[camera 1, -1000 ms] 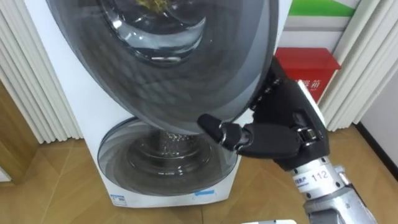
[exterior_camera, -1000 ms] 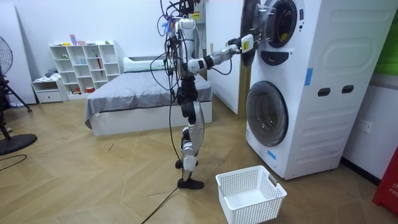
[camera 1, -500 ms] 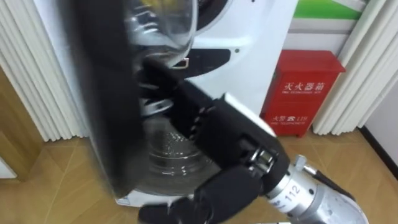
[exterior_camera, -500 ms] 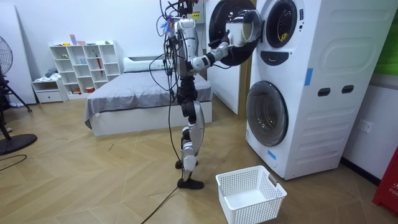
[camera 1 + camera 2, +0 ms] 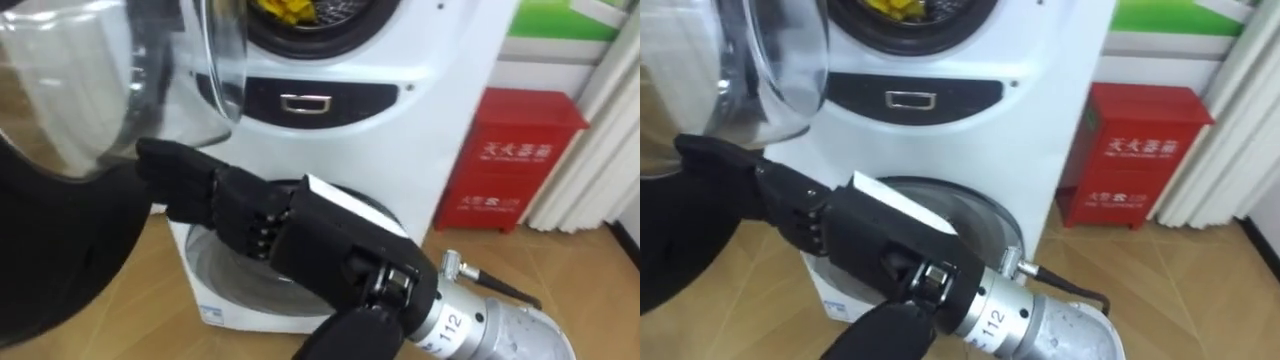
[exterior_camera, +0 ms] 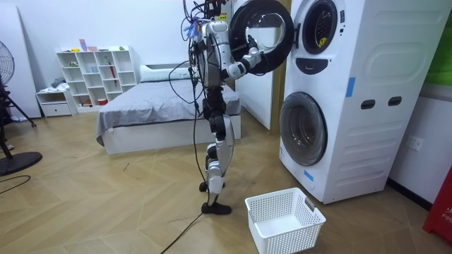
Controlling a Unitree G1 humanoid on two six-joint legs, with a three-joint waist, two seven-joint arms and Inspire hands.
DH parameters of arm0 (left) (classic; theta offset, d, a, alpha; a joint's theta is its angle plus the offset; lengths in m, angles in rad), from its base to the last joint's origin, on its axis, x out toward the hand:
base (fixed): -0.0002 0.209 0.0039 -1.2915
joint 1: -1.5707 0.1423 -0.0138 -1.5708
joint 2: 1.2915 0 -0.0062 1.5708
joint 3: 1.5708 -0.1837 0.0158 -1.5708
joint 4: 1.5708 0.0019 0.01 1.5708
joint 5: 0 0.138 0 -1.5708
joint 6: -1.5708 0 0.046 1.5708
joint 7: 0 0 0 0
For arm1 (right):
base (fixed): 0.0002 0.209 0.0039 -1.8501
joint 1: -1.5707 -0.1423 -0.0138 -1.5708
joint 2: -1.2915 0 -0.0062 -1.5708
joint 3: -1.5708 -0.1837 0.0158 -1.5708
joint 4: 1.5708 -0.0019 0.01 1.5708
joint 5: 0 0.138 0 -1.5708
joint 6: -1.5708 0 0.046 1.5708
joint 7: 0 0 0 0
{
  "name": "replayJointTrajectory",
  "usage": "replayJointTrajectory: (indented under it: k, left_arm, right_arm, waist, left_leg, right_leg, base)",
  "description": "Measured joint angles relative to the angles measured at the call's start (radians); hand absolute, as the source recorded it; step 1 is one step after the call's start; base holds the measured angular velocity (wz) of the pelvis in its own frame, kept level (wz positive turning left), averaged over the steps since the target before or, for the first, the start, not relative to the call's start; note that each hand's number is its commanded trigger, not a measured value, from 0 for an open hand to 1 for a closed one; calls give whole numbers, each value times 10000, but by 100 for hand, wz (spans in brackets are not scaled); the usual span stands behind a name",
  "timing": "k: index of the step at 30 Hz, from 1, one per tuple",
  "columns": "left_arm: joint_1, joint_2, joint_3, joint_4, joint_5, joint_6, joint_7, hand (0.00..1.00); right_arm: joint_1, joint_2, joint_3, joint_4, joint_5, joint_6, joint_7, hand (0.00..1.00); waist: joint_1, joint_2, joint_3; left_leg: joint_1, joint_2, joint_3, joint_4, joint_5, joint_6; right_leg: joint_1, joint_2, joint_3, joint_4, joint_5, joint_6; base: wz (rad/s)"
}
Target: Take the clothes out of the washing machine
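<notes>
Step in hand: swing the upper door (image 5: 70, 240) fully clear of the washing machine (image 5: 420, 120). The right hand (image 5: 250, 215) rests against the door's inner face at 9 o'clock, with its fingers (image 5: 170, 170) straight and gripping nothing. Push flat and steadily so the door cannot rebound, then reach for the yellow clothes (image 5: 285, 10) in the drum at 12 o'clock. The room view adds a white basket (image 6: 284, 222) on the floor at the robot's 2 o'clock. The eye views reveal the clothes.

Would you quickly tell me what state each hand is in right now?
Right hand: open, fingers straight at the door.
Left hand: cannot be told.
</notes>
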Motion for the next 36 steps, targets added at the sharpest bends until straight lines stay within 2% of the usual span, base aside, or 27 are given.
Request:
replayJointTrajectory:
  k: [3,8,15,22,25,27,30,31,33,34,36]
  left_arm:
    - [1,8,-3,2,-1,0,78,0]
    - [71,-36,-4,4,-3,3,256,0]
    - [63,-52,-4,8,-392,18,255,0]
    - [141,-115,-2,11,-389,21,257,0]
    - [172,-157,35,-8,-385,73,258,0]
    - [108,-191,135,-4,-380,230,244,0]
    - [218,-234,497,-23,-389,357,243,0]
    - [221,-214,518,-21,-395,439,243,0]
    - [182,-187,526,-26,-392,481,241,0]
    - [168,-190,625,-27,-390,485,231,0]
    - [169,-159,825,-22,-387,516,234,0]
  right_arm:
    - [-43,-9,221,32,-123,88,15,0]
    - [-68,-4,643,31,-439,202,110,0]
    - [-313,-56,676,31,-433,399,257,0]
    - [-284,-107,513,31,-444,407,281,0]
    - [-175,-104,382,34,-930,410,285,0]
    - [5,-128,287,54,-1617,454,297,0]
    - [355,-606,149,639,-2772,572,313,0]
    - [584,-907,127,1111,-3054,651,263,0]
    - [793,-1316,119,1701,-3804,1030,268,0]
    - [929,-1557,48,1955,-4334,1242,274,0]
    - [1263,-1802,-331,2118,-4588,1387,276,0]
  waist:
    - [242,-102,65]
    - [342,-132,57]
    - [262,-96,61]
    - [217,29,33]
    - [163,61,19]
    - [126,75,9]
    - [19,32,-19]
    - [-27,-26,-55]
    - [-33,-144,-103]
    - [-32,-202,-99]
    - [-44,-326,-61]
  left_leg:
    - [-16,-35,-47,10,1,2]
    - [-74,-165,-47,55,-1,7]
    - [-148,-150,-45,76,-3,11]
    - [-80,-122,-27,56,-3,11]
    - [-91,-121,-9,61,-8,20]
    - [-149,-120,-14,74,-24,48]
    - [-119,-154,-22,81,-11,86]
    - [-108,-173,-42,76,4,109]
    - [-116,-216,-43,74,33,151]
    - [-112,-247,-43,67,47,173]
    - [-72,-286,-44,65,58,192]
  right_leg:
    - [45,-32,-78,-32,-23,30]
    - [76,-148,-188,-17,-88,138]
    - [75,-164,-210,-9,-95,150]
    - [122,-149,-221,29,-95,150]
    - [111,-157,-225,49,-95,150]
    - [85,-157,-230,47,-95,150]
    - [136,-187,-256,34,-95,150]
    - [154,-215,-315,37,-97,153]
    - [138,-251,-319,24,-104,165]
    - [139,-277,-307,9,-112,182]
    - [150,-309,-307,3,-118,210]
  base:
    - [8]
    - [9]
    - [6]
    - [0]
    - [2]
    - [6]
    - [5]
    - [5]
    - [2]
    - [0]
    - [0]
